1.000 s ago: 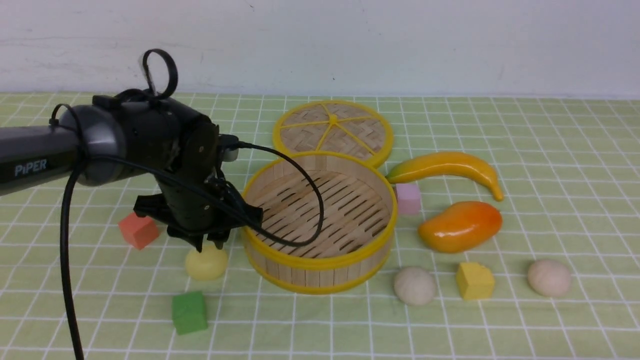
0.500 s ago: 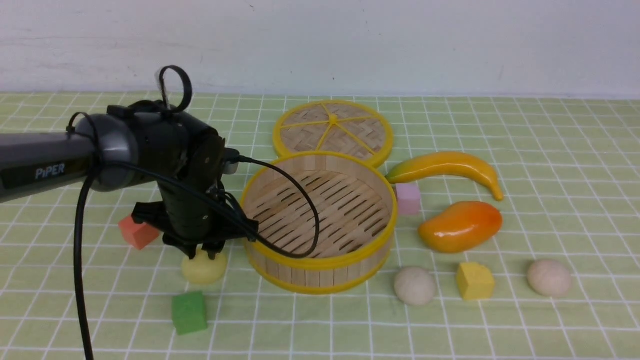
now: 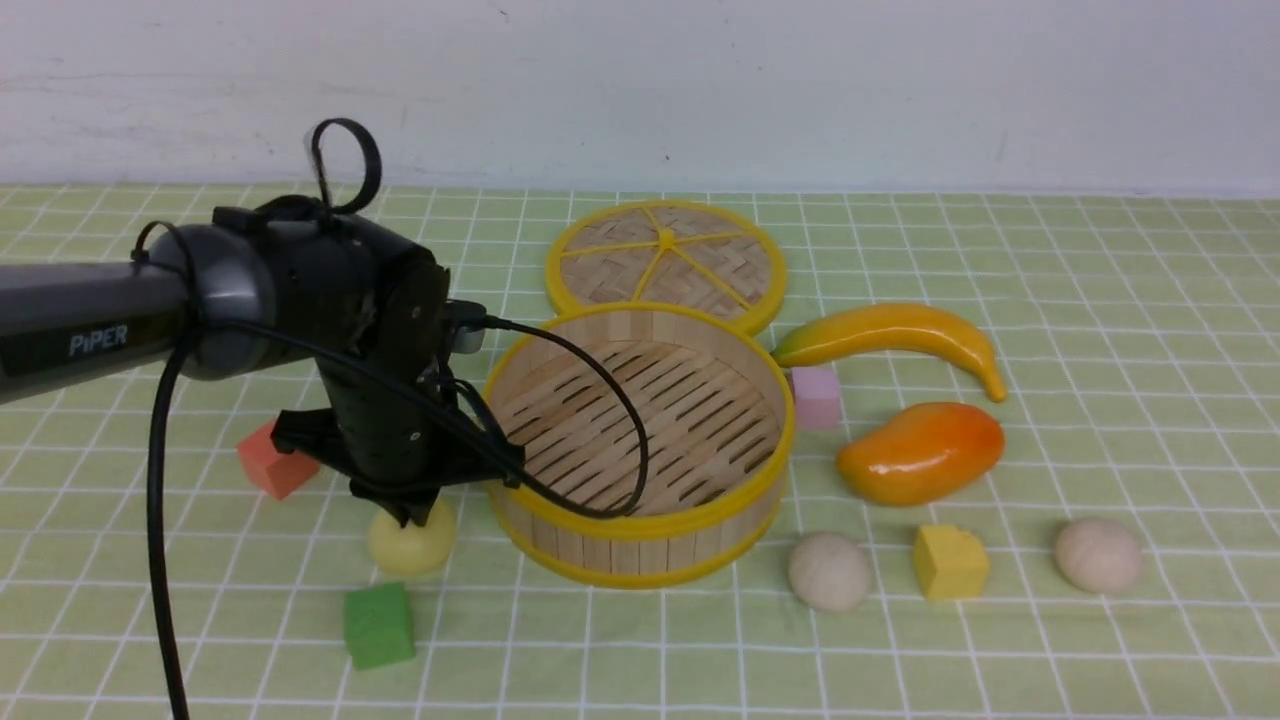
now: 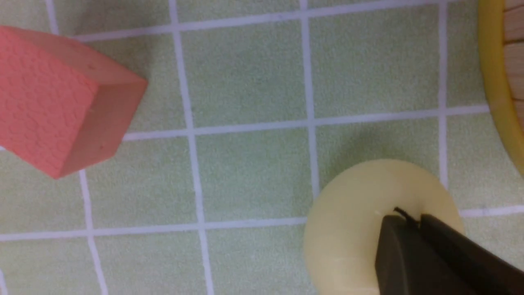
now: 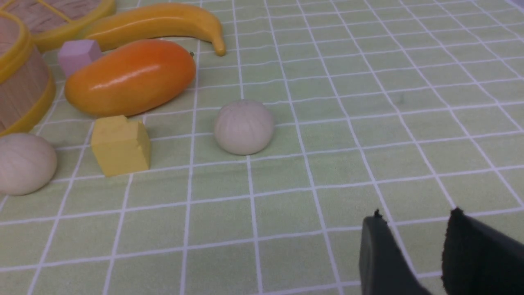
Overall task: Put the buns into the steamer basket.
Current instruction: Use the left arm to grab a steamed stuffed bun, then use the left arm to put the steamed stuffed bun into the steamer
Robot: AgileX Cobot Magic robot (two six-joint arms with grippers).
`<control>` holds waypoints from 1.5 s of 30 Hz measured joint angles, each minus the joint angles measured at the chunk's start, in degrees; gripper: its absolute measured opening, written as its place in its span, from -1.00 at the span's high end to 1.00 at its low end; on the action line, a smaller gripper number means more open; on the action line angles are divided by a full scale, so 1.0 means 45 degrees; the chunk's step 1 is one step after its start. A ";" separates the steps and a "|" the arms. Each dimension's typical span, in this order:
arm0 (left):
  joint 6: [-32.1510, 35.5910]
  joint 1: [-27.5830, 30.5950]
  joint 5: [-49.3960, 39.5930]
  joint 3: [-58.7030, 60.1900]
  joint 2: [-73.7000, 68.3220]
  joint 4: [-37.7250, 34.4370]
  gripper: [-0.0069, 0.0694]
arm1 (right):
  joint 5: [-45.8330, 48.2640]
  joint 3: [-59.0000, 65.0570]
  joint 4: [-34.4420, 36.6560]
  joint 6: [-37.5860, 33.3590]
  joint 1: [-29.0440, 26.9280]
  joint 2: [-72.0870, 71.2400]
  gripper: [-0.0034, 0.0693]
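Note:
The pale yellow bun (image 3: pixel 410 545) lies on the cloth just left of the steamer basket (image 3: pixel 640 520). My left gripper (image 3: pixel 415 515) points down onto its top. In the left wrist view the two black fingers (image 4: pixel 393 246) are pressed together over the yellow bun (image 4: pixel 348 229), with nothing between them. Two off-white buns (image 3: pixel 829 571) (image 3: pixel 1098 555) sit on the cloth right of the basket. My right gripper (image 5: pixel 415 215) hovers low over bare cloth, open and empty, short of the nearer off-white bun (image 5: pixel 244 127). The basket holds nothing.
A woven lid (image 3: pixel 668 262) lies behind the basket. A banana (image 3: pixel 890 335), a mango (image 3: pixel 920 452) and a pink cube (image 3: pixel 817 396) are at its right. A yellow cube (image 3: pixel 949 562) sits between the off-white buns. A red cube (image 3: pixel 272 465) and a green cube (image 3: pixel 379 625) flank the yellow bun.
My left gripper dropped onto the yellow bun and its jaws snapped together; the bun stayed on the cloth, barely shifted. The right gripper has not moved.

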State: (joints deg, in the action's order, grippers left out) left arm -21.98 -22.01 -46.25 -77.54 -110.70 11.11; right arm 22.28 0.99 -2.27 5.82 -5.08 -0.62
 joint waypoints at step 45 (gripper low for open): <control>0.2215 -0.0025 -0.1362 -0.5778 -0.2383 -0.4254 0.83 | 0.0000 0.0000 0.0000 0.0000 0.0000 0.0000 0.25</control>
State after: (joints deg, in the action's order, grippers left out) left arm -12.02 -22.12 -52.38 -103.54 -121.42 -8.03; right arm 22.28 0.99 -2.27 5.82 -5.08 -0.62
